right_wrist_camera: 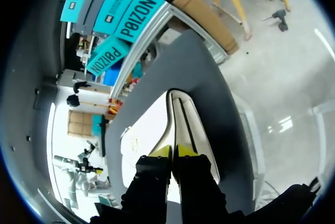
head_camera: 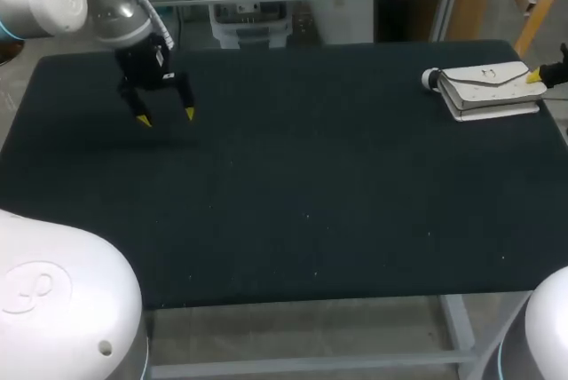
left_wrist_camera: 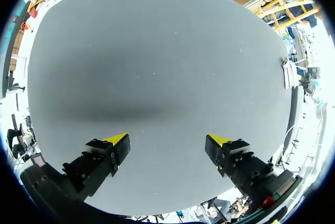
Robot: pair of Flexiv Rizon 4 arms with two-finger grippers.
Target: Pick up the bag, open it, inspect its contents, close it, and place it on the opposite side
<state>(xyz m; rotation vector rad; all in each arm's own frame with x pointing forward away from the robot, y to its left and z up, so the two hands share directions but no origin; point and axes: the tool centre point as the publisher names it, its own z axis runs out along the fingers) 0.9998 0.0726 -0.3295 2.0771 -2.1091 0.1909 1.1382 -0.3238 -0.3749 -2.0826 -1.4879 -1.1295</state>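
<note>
yellow-tipped right gripper [right_wrist_camera: 173, 152] is pinched nearly together on the edge of the white bag [head_camera: 486, 89], which lies flat at the far right corner of the black table [head_camera: 293, 202]. left gripper [head_camera: 166, 117] hangs spread wide above the far left, well apart.

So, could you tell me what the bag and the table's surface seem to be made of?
The bag looks like smooth white leather or a synthetic imitation, matte, with a stiff folded flap; which one, I cannot tell. The table seems covered in dark felt-like fabric: no shine, pale specks of lint showing.
</note>
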